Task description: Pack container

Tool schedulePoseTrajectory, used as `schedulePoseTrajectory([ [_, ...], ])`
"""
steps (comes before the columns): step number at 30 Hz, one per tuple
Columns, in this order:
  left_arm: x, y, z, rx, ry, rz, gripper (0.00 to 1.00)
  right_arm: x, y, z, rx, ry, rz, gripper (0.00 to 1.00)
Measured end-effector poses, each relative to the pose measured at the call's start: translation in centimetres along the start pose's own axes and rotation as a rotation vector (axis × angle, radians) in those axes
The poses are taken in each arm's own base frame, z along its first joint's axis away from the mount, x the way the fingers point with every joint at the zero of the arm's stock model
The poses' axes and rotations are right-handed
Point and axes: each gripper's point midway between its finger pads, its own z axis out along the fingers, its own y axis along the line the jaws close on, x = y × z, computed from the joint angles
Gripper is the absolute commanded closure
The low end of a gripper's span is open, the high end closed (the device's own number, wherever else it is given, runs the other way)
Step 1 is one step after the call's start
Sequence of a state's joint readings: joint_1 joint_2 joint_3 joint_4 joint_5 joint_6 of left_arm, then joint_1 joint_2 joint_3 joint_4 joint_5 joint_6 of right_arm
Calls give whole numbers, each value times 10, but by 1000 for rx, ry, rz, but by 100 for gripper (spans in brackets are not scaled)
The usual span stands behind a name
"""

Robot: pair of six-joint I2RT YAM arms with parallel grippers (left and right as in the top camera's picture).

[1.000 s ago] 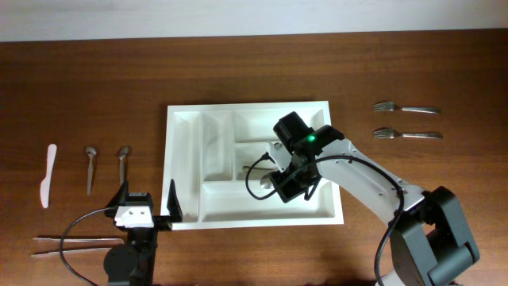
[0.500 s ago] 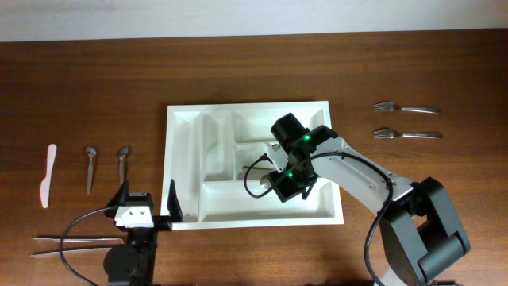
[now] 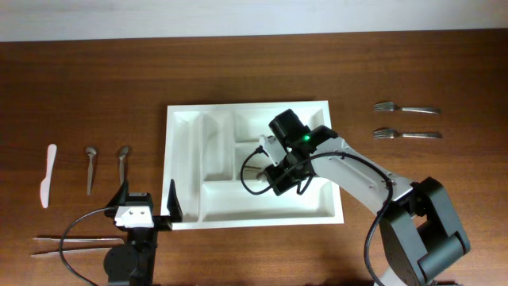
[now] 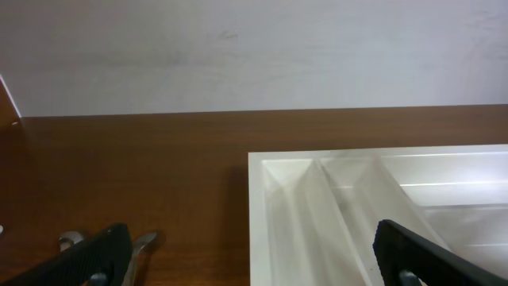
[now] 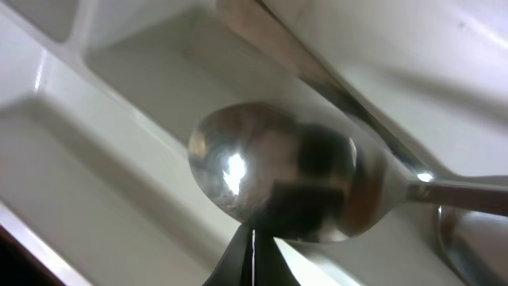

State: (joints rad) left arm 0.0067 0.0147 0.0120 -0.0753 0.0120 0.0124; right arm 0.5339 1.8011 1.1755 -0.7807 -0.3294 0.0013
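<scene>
The container (image 3: pixel 184 121) is a large white cutlery tray in the middle of the table; its far left corner shows in the left wrist view (image 4: pixel 286 171). My right gripper (image 3: pixel 274 176) is low inside the tray, over its middle compartments. In the right wrist view its fingers (image 5: pixel 254 242) are pressed together on the edge of a metal spoon's bowl (image 5: pixel 270 171), holding it over a compartment. A second metal handle (image 5: pixel 317 67) lies beside it. My left gripper (image 3: pixel 147 208) is open and empty at the tray's front left corner.
Two forks (image 3: pixel 406 108) (image 3: pixel 406 134) lie right of the tray. Two spoons (image 3: pixel 90 167) (image 3: pixel 123 161) and a white plastic knife (image 3: pixel 48 176) lie to the left. Long metal tongs (image 3: pixel 67 242) lie at the front left.
My right gripper has shifted slightly left inside the tray, toward its middle. The left arm has not moved.
</scene>
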Motion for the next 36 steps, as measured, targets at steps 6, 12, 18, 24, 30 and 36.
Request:
schedulePoseTrajectory([
  [6,0,0,0,0,0,0,1,-8,1,0,-2,-33,1,96],
  [12,0,0,0,0,0,0,1,-7,0,-9,21,-4,24,96],
  [18,0,0,0,0,0,0,1,-49,5,-65,100,-81,13,80],
  [24,0,0,0,0,0,0,1,-96,-34,-158,291,-284,131,12],
  [30,0,0,0,0,0,0,1,-57,-189,-214,460,-379,652,2],
  [36,0,0,0,0,0,0,1,14,-318,-229,426,-463,1191,4],
])
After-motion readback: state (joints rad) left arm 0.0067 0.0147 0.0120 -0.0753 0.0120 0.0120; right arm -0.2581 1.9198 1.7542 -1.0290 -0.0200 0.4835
